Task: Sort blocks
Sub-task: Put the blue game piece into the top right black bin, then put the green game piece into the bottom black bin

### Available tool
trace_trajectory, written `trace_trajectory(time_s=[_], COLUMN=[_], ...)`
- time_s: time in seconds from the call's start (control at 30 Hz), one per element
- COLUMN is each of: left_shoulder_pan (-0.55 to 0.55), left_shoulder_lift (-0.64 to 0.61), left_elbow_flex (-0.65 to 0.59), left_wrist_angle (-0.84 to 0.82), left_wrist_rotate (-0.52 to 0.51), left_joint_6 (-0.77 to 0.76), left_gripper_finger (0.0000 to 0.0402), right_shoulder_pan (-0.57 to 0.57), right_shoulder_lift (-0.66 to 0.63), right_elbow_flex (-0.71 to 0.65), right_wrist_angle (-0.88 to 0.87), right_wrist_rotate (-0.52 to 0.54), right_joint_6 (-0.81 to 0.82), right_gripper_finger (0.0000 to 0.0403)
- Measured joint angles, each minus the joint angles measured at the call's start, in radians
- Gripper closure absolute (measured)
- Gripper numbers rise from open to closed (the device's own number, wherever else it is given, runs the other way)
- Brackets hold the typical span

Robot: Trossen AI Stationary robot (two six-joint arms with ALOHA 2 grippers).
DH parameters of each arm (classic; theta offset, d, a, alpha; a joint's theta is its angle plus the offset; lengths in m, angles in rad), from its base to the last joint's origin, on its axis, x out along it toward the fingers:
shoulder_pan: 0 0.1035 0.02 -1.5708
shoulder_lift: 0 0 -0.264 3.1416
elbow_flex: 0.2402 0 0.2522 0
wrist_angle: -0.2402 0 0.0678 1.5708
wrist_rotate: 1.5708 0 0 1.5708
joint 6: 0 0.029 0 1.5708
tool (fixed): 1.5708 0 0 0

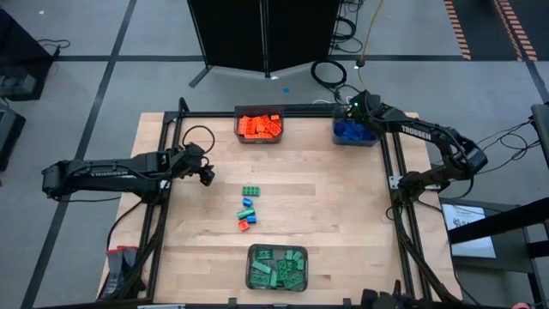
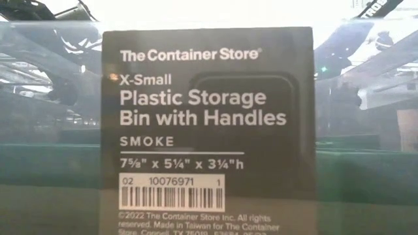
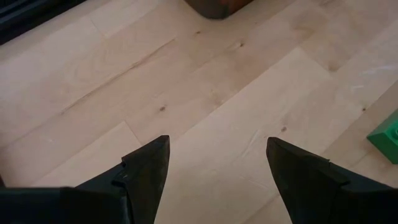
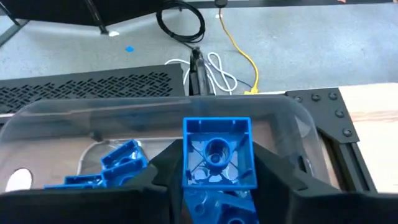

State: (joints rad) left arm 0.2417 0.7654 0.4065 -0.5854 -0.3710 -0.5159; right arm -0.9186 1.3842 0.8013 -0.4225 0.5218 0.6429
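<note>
My right gripper [image 1: 357,114] hangs over the blue bin [image 1: 353,133] at the table's far right corner, shut on a blue block [image 4: 217,152]. More blue blocks [image 4: 118,158] lie in that bin. My left gripper [image 1: 206,174] is open over bare wood at the table's left, left of a small cluster of loose blocks at the centre: green ones [image 1: 250,190], blue ones [image 1: 247,203] and an orange one [image 1: 243,225]. In the left wrist view the left gripper [image 3: 217,146] holds nothing, and a green block [image 3: 387,134] shows at the edge. My right gripper [image 4: 217,180] pinches the blue block by two opposite side walls [image 4: 186,162], one finger on each side. The block is lifted clear above the bin's inside, and its hollow underside faces the wrist camera. How far back it reaches between the fingers does not show.
An orange-filled bin [image 1: 259,126] stands at the far edge's middle, and a green-filled bin [image 1: 277,268] at the near edge's middle. The near bin's label [image 2: 209,130] fills the low view. A black frame [image 1: 390,172] borders the table. Cables [image 4: 214,65] lie on the floor beyond it.
</note>
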Motion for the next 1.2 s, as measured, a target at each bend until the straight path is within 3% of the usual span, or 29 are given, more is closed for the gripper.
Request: trace_trajectory(time_s=[0.07,0.27,0.4,0.53,0.7,0.8,1.03,1.2], left_shoulder_pan=[0.0,0.0,0.0,0.0,0.0,0.0,0.0,0.0], left_shoulder_lift=[0.0,0.0,0.0,0.0,0.0,0.0,0.0,0.0], left_elbow_flex=[0.0,0.0,0.0,0.0,0.0,0.0,0.0,0.0], left_wrist_angle=[0.0,0.0,0.0,0.0,0.0,0.0,0.0,0.001], left_wrist_rotate=[0.0,0.0,0.0,0.0,0.0,0.0,-0.005,-0.006], left_joint_6=[0.0,0.0,0.006,0.006,0.006,0.006,0.005,-0.001], left_gripper_finger=[0.0132,0.0132,0.0132,0.0132,0.0132,0.0132,0.0132,0.0132], right_shoulder_pan=[-0.01,-0.023,-0.023,-0.023,0.004,0.054,0.298,0.495], right_shoulder_lift=[0.0,0.0,0.0,-0.007,-0.01,-0.01,0.005,0.093], right_elbow_flex=[0.0,0.0,0.0,0.0,0.001,0.001,0.002,0.002], right_wrist_angle=[0.0,0.013,0.042,0.157,0.409,0.52,0.597,0.66], right_wrist_rotate=[-0.003,-0.026,-0.059,-0.21,-0.562,-0.715,-0.755,-0.683], right_joint_6=[-0.012,-0.059,-0.067,-0.07,-0.113,-0.108,-0.148,-0.198], right_gripper_finger=[0.0261,0.0136,0.0095,0.0086,0.0092,0.0097,0.0099,0.0099])
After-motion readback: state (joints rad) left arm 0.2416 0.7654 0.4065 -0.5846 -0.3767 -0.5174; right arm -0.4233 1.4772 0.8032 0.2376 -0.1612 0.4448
